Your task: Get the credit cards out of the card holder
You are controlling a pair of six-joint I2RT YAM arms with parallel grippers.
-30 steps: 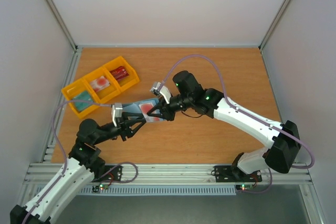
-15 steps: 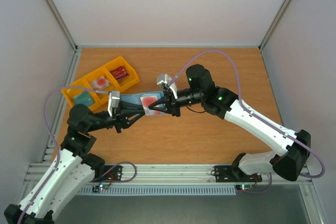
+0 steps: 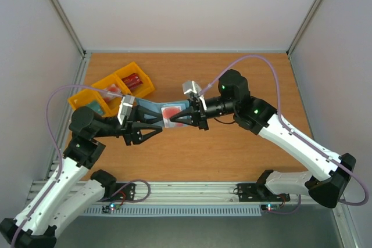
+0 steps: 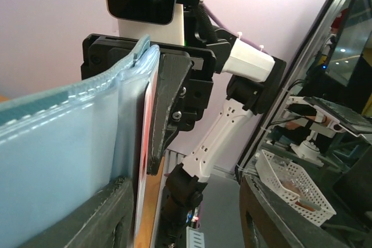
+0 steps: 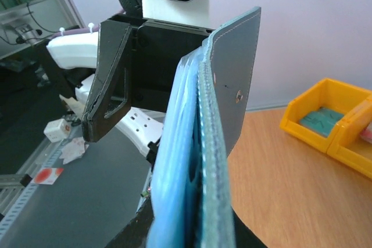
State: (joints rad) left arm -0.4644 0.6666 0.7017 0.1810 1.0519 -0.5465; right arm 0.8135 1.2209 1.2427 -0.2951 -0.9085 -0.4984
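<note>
The wallet is hanging higher than before, between left gripper and right gripper — the right one clamping it, arms reaching inward.

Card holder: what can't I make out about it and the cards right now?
- Cards remaining inside: top external shows one pinkish-red card; the left tool and right tool cover the card holder's ends.
- Pocket openings: both wrist views see the holder edge-on.
- Left tool's grip: in left wrist the holder covers one finger's side.
- Yellow tray: left arm covers part, top external.
</note>
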